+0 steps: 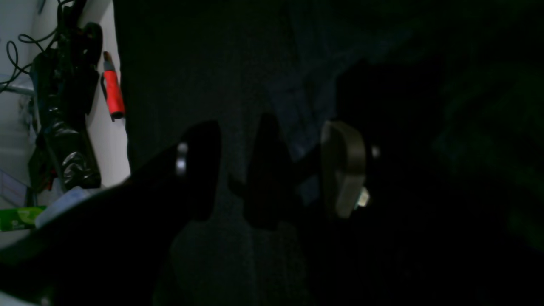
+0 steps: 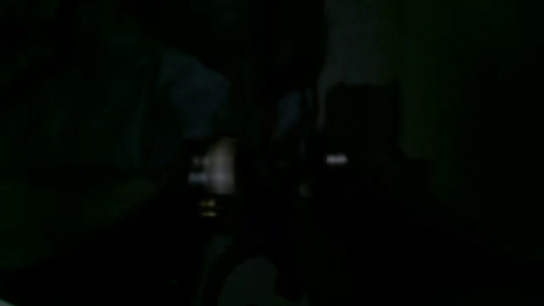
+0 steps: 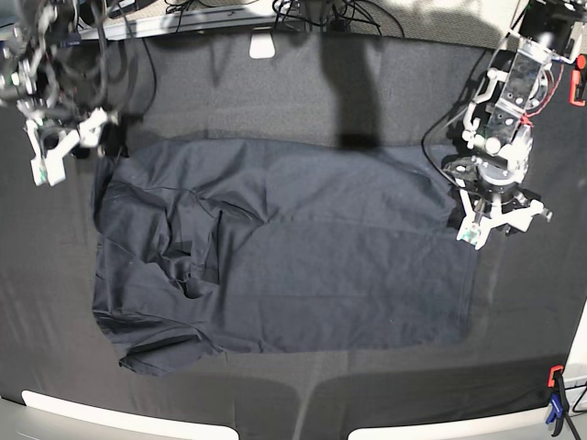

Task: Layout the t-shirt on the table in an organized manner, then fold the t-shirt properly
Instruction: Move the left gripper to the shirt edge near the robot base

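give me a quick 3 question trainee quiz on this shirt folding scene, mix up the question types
1. True or false: the t-shirt lies spread on the table with its bunched, wrinkled end on the base view's left.
2. Which gripper stands at the shirt's edge on the base view's right? A) left gripper B) right gripper
3. Fill in: the clamp at the table's near right corner has red and ____ parts.

Key: 1 true; 2 A; 3 blue.
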`<state>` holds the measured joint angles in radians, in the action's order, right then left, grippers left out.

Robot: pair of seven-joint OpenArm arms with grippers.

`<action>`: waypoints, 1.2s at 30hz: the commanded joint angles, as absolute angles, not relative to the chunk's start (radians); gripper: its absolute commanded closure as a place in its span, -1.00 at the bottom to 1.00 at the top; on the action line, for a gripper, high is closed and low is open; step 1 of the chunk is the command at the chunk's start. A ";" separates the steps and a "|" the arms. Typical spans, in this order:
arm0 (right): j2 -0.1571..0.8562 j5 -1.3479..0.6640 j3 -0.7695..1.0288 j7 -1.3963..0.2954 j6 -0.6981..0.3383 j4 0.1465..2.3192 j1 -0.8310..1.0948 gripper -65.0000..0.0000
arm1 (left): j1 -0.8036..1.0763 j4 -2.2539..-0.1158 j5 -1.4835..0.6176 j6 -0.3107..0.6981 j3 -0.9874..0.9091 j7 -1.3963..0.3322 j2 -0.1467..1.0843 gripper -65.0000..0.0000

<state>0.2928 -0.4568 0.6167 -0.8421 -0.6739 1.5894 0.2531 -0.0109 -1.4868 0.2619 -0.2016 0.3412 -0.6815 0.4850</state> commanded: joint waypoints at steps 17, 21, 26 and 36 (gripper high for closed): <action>0.572 -0.498 0.621 -0.944 -0.698 1.608 0.238 1.00 | -0.028 -1.505 0.276 -0.221 0.335 -0.671 0.496 -0.08; 0.567 -0.562 0.621 -0.969 -0.698 1.608 0.239 1.00 | -0.019 -1.544 0.264 -0.216 0.335 -0.755 0.497 -0.08; 0.557 -0.561 0.621 -0.970 -0.698 1.608 0.238 1.00 | 0.069 -1.753 0.244 -0.216 0.335 -0.785 0.496 -0.08; 0.557 -0.561 0.621 -0.969 -0.698 1.608 0.238 1.00 | 0.221 -1.897 -0.054 -0.157 0.335 -0.706 0.465 -0.08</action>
